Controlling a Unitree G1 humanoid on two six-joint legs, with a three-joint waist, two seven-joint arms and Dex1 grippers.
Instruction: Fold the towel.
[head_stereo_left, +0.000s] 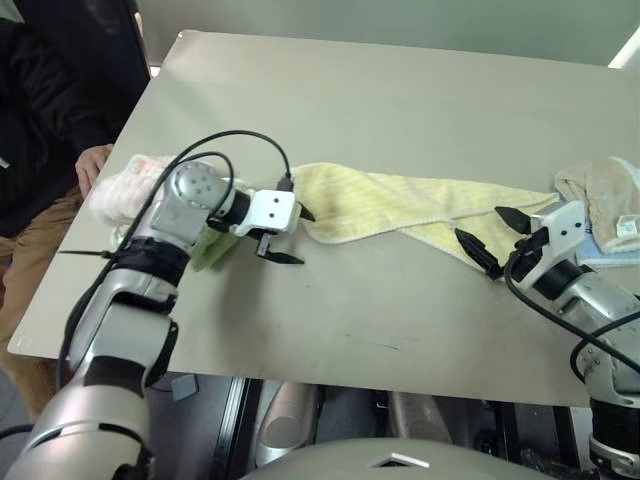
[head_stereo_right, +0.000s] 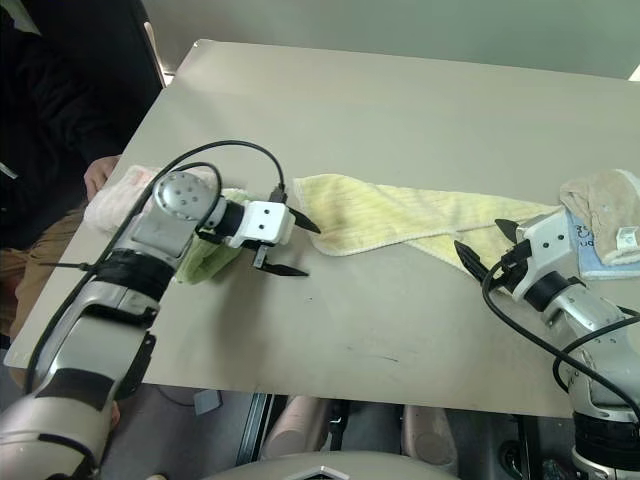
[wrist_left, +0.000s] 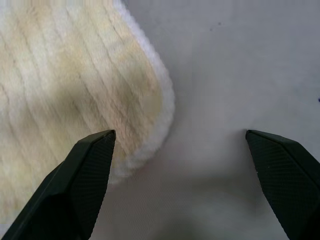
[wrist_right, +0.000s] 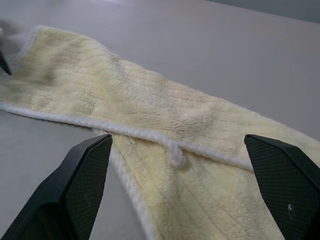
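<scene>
The work surface is a beige table (head_stereo_left: 360, 110) with a plain, matte top; the far half is bare, and a strip of bare top lies between the cloths and the near edge. At the left edge a person (head_stereo_left: 40, 90) in a dark top sits close, one hand (head_stereo_left: 92, 165) on the table rim beside a pink fluffy towel (head_stereo_left: 120, 190). A green cloth (head_stereo_left: 212, 250) lies just beside it, under the left arm. The left gripper (head_stereo_left: 288, 235) hovers with jaws released and wide at the rounded left corner of the towel (head_stereo_left: 400, 205), which lies bunched in a long band across the table centre. The right gripper (head_stereo_left: 497, 238), jaws released, sits at the towel's right end. A beige cloth (head_stereo_left: 605, 195) lies at the right edge
</scene>
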